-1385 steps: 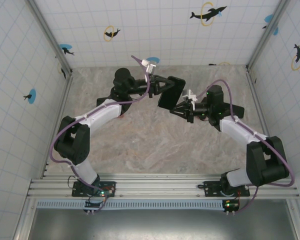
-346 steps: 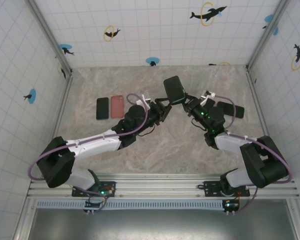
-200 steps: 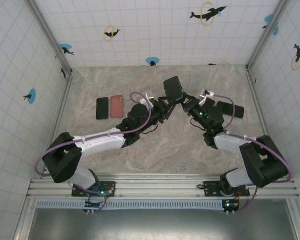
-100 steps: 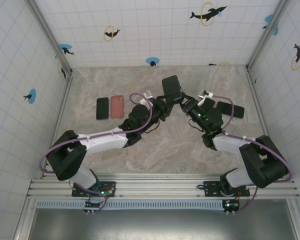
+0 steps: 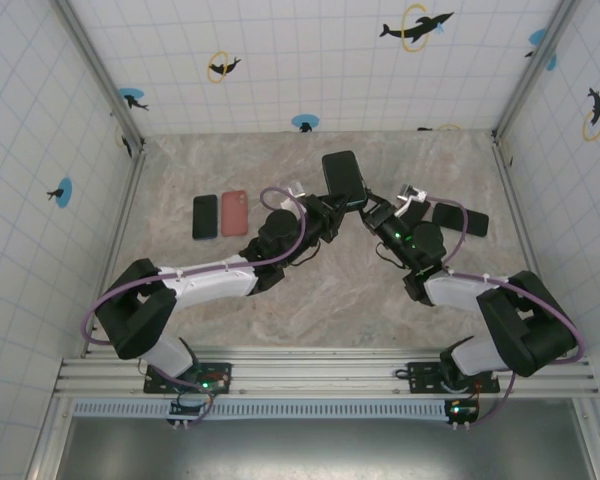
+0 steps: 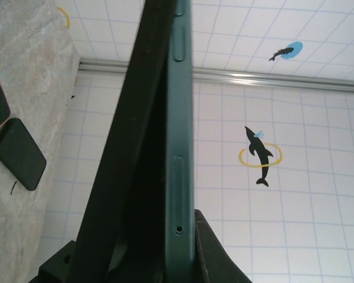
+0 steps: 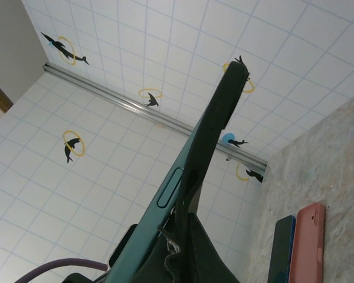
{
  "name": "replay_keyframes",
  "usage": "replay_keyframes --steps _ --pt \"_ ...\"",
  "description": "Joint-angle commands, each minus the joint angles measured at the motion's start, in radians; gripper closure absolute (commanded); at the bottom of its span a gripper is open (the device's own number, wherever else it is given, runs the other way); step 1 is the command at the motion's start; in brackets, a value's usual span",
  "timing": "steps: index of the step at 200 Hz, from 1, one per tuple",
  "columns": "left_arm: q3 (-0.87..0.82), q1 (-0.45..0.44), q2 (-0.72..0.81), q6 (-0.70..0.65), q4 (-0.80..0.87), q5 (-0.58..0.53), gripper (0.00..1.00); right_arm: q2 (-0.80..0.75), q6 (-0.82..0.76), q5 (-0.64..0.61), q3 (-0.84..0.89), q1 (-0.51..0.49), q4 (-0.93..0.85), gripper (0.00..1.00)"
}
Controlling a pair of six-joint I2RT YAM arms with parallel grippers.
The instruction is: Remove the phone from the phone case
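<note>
A teal phone (image 6: 180, 147) in a black phone case (image 6: 130, 165) is held up off the table between both arms, seen from above as one dark slab (image 5: 342, 180). My left gripper (image 5: 325, 208) is shut on its lower end, one finger (image 6: 215, 250) pressed against the phone's face. In the left wrist view the case stands away from the phone's edge, leaving a dark gap. My right gripper (image 5: 372, 212) is shut on the other side. In the right wrist view the case's black rim (image 7: 221, 112) runs down into the right gripper (image 7: 183, 247) beside the teal phone (image 7: 168, 191).
A black phone (image 5: 204, 216) and a pink one (image 5: 234, 212) lie side by side on the marble floor at the left. Another black phone (image 5: 460, 218) lies at the right, close to my right arm. Tiled walls enclose the cell.
My right gripper has closed onto the phone held by the left gripper. The phone is in about the same place in the top view.
</note>
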State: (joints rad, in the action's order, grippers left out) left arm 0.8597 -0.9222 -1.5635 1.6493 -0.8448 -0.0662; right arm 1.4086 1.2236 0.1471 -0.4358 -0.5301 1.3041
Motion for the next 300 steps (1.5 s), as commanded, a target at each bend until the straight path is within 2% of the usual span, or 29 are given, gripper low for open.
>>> replay_keyframes --steps 1,53,85,127,160,192,209,254,270,280,300 --pt "0.050 0.011 0.011 -0.022 -0.025 -0.018 0.92 -0.028 -0.048 -0.031 0.017 -0.010 0.020 0.95" --pt "0.098 0.011 0.014 -0.047 -0.006 0.023 0.99 -0.028 -0.132 -0.136 -0.005 -0.020 -0.170 0.94" --pt "0.108 0.011 0.003 -0.018 -0.029 0.052 0.99 -0.015 -0.219 -0.182 -0.005 -0.026 -0.241 0.95" --pt "0.132 0.013 0.032 -0.057 0.055 0.062 0.99 0.000 -0.250 -0.248 0.029 0.006 -0.268 0.95" --pt "0.136 0.016 0.005 -0.035 0.019 0.089 0.99 0.004 -0.335 -0.260 0.001 0.024 -0.302 0.95" --pt "0.166 0.014 -0.046 -0.019 -0.001 0.128 1.00 0.035 -0.321 -0.190 -0.024 0.003 -0.188 0.95" --pt "0.196 0.011 -0.081 -0.013 -0.012 0.149 1.00 0.035 -0.361 -0.190 -0.057 -0.034 -0.219 0.95" --pt "0.270 0.005 -0.137 -0.002 -0.030 0.179 1.00 0.038 -0.398 -0.252 -0.052 -0.073 -0.217 0.96" --pt "0.272 0.003 -0.139 0.002 -0.032 0.181 1.00 0.031 -0.412 -0.288 -0.048 -0.074 -0.273 0.96" --pt "0.263 0.004 -0.134 0.002 -0.033 0.180 1.00 0.023 -0.408 -0.327 -0.040 -0.069 -0.321 0.96" --pt "0.230 0.015 -0.105 -0.014 -0.017 0.177 1.00 0.012 -0.370 -0.337 0.014 -0.032 -0.291 0.96"
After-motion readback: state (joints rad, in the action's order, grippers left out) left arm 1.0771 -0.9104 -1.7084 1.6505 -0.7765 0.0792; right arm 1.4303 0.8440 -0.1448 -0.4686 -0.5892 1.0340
